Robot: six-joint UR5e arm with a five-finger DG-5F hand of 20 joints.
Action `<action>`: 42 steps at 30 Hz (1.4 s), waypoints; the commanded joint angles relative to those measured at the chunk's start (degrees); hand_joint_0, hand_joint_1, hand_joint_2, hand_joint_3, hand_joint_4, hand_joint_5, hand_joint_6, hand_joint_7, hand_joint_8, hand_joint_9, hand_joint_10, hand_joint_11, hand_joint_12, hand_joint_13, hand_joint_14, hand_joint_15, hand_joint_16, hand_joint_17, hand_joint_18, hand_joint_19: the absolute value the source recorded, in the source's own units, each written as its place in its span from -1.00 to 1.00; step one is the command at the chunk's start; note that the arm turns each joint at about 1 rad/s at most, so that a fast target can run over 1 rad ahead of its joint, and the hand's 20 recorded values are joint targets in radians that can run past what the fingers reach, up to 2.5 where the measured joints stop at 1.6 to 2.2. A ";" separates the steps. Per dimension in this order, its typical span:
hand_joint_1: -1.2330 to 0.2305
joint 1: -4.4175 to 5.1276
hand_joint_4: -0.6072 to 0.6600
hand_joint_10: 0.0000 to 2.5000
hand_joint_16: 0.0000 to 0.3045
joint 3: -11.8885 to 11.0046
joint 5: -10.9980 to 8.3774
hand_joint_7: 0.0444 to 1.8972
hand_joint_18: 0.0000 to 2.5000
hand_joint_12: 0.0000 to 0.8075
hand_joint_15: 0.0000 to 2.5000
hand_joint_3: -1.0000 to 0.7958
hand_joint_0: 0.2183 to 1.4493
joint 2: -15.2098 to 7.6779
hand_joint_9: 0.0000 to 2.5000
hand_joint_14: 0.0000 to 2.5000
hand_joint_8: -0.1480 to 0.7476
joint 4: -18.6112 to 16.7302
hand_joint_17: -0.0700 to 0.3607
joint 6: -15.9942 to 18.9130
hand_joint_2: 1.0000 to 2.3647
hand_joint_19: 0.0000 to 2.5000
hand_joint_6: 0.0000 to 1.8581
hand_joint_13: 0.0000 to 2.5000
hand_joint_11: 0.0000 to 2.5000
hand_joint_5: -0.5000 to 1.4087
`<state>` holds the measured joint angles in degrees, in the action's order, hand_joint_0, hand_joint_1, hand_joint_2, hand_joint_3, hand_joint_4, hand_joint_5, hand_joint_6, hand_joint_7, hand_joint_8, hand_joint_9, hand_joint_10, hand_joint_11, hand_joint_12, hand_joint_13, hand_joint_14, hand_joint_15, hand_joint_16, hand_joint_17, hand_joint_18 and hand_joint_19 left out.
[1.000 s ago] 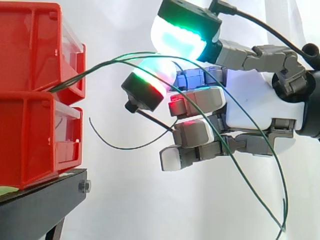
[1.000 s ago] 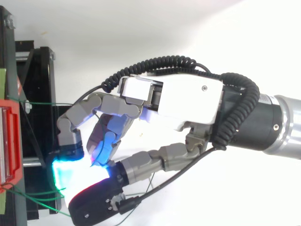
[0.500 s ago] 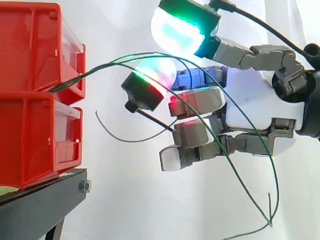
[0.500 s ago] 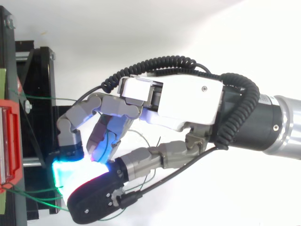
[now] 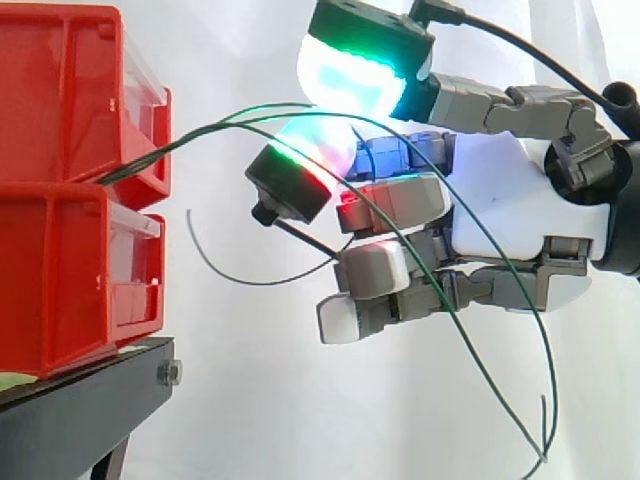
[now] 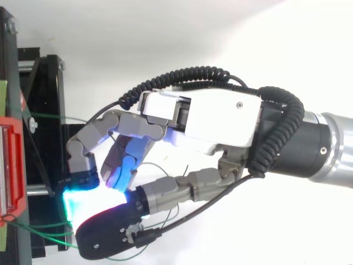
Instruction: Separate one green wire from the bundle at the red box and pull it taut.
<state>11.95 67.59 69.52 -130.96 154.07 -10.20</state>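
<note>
- The step in hand is the separating: the hand (image 5: pixel 510 215) sits right of centre in the side view, just clear of the red box (image 5: pixel 60 270) that fills the left edge on its black stand (image 5: pixel 80 400).
- The bundle (image 5: pixel 112 178) leaves the gap between the upper and lower red bins and fans out rightward into separate strands.
- The fingers (image 5: pixel 300 165) are curled, and one glowing pad meets the thumb pad (image 5: pixel 355 75) near the top centre of the frame. The green wire (image 5: pixel 262 105), the upper strand, runs straight into the seam between these two pads, so it reads as pinched there.
- Beyond the pinch that wire passes behind the fingers and ends in a loose curl between hand and bins.
- A second strand (image 5: pixel 480 369) crosses in front of the other curled fingers, untouched by the pinch as far as I can tell, and slants to the lower right.
- The short loose curl (image 5: pixel 262 283) hangs below the pinching finger, between hand and bins.
- In the top view the hand (image 6: pixel 215 118) reaches left, its lit pads (image 6: pixel 83 201) pressed together at the lower left beside the stand.
- Next, in my judgement, the hand needs to draw away from the bins while keeping the pinch firm, so that only the held strand straightens; the crossing strand could snag and come along.
</note>
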 commanded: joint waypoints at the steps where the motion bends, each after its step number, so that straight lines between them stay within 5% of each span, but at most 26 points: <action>1: -0.25 0.01 -0.01 -0.99 -0.67 0.00 0.00 0.12 -0.43 -0.07 -0.35 0.01 -0.39 0.00 -0.03 -0.98 -0.10 0.00 -0.14 0.00 -0.96 -0.56 -0.02 -0.25 0.18 -0.65; 12: -0.31 0.01 -0.17 -0.99 -0.70 0.00 0.00 0.11 -0.72 -0.17 -0.80 0.00 -0.40 0.00 -0.38 -0.99 -0.15 0.00 -0.19 -0.44 -0.97 -0.76 -0.04 -0.65 -0.61 -0.63; 18: -0.33 0.01 -0.24 -1.00 -0.70 0.00 0.09 0.19 -0.87 -0.22 -0.91 0.00 -0.40 0.00 -0.58 -1.00 -0.21 0.00 -0.19 -0.61 -0.97 -0.88 -0.07 -0.79 -0.88 -0.63; 31: -0.35 -0.34 -0.32 -1.00 -0.68 0.09 0.18 0.20 -0.96 -0.21 -0.93 -0.04 -0.40 0.00 -0.77 -1.00 -0.28 1.23 -0.17 -0.61 -0.97 -0.92 -0.08 -0.86 -1.00 -0.63; 34: -0.35 -0.61 -0.30 -1.00 -0.68 0.00 0.35 0.19 -0.97 -0.21 -0.93 -0.04 -0.40 0.09 -0.77 -1.00 -0.28 3.34 -0.17 0.00 -0.97 -0.92 -0.08 -0.86 -1.00 -0.63; 42: -0.34 -1.49 -0.23 -1.00 -0.67 0.09 5.54 0.20 -0.86 -0.17 -0.89 -0.05 -0.39 4.48 -0.65 -1.00 -0.18 20.74 -0.16 0.53 -0.97 -0.87 -0.09 -0.77 -0.93 -0.63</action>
<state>10.95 67.64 73.69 -128.45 165.66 -9.97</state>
